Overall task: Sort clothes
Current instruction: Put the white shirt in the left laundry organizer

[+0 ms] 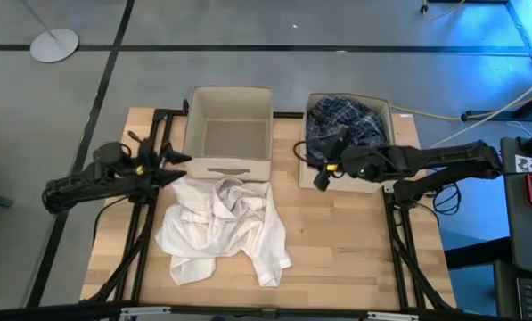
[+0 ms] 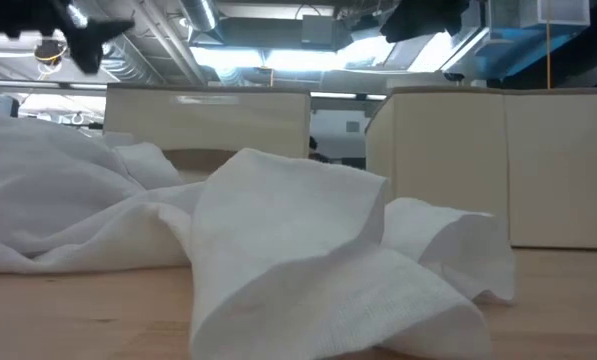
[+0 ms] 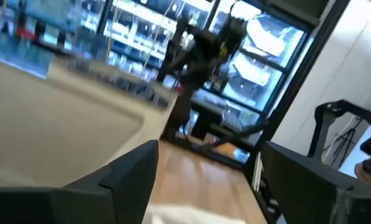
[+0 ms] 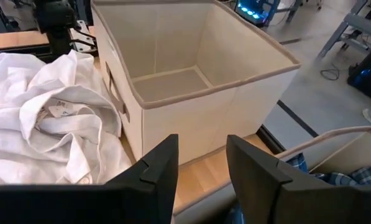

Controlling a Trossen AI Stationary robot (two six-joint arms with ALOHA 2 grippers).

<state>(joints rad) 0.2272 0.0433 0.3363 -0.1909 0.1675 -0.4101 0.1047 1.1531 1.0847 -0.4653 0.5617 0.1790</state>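
While the crumpled white cotton shirts (image 1: 221, 230) lie heaped on the bare wooden table (image 1: 355, 245), spreading from just in front of the left box toward the table's front edge, both arms hover with nothing in their grip. The left beige square fabric box (image 1: 229, 132) stands at the table's back edge and looks empty inside, which suggests it is meant for the whites. The right beige fabric box (image 1: 386, 116), beside it at the back edge toward the right corner, already holds the blue-and-white plaid shirt (image 1: 341, 125) bunched with some darker cloth, so the dark and patterned pieces seem to be sorted.

The right gripper (image 1: 320, 176) hangs over the front-left corner of that right box, its fingers (image 4: 154, 171) parted and holding nothing; the plaid shows just beneath them in its wrist view, so it appears placed to have let something go there. The left gripper (image 1: 178, 159) sits near the table's left edge, beside the front-left corner of the empty box and just above the white heap's back edge, fingers (image 3: 129, 171) spread apart and empty, likely poised to reach down for the shirts.
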